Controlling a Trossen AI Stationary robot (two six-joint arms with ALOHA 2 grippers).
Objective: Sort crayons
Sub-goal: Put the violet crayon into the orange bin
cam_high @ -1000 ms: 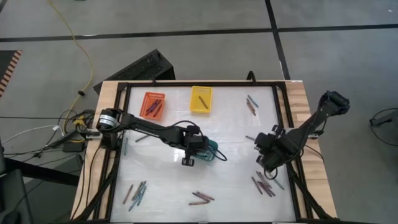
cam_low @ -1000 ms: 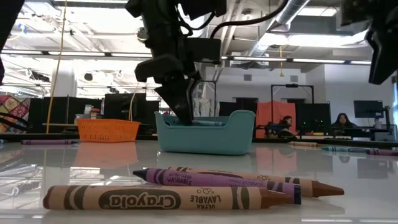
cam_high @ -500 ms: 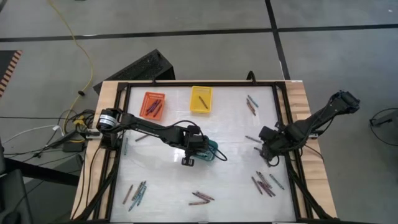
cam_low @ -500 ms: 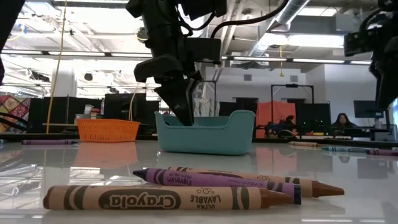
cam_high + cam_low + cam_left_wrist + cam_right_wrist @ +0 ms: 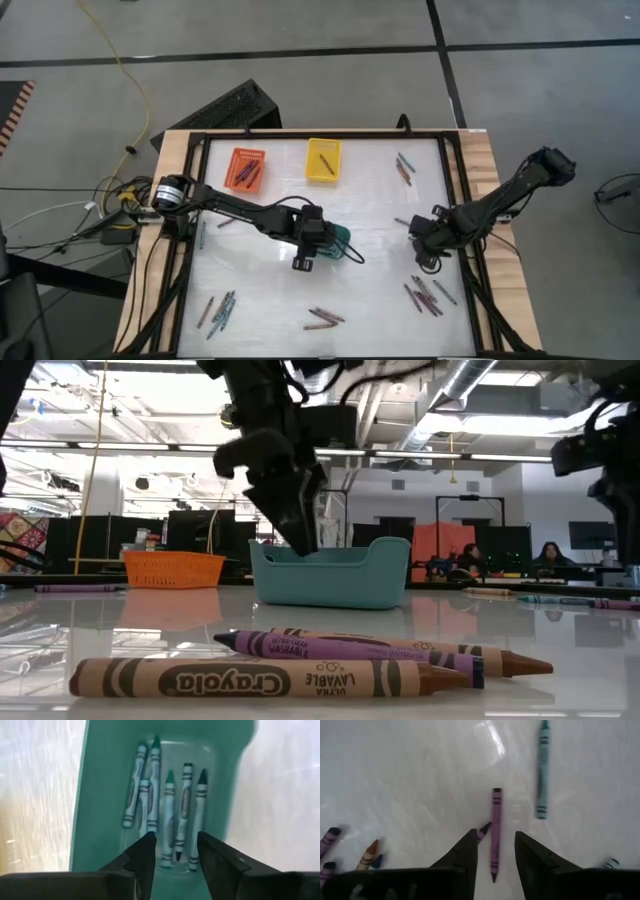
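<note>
Left gripper [image 5: 173,850], fingers apart and empty, hangs over teal crayons [image 5: 167,805] in the teal basket [image 5: 338,240], while the open right gripper [image 5: 495,851] straddles a purple crayon [image 5: 495,827], probably needing descent and closure

open-plan lab: exposed ceiling ducts [image 5: 470,380], strip lights, workstation monitors [image 5: 590,535].

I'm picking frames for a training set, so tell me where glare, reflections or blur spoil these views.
Low view: the glossy table mirrors the orange basket and teal basket; bright ceiling lights wash out the top. Left wrist view: glare whitens the table beside the teal basket, but the teal crayons read clearly. Right wrist view: a bright glare patch, and the purple crayon looks motion-smeared.
</note>
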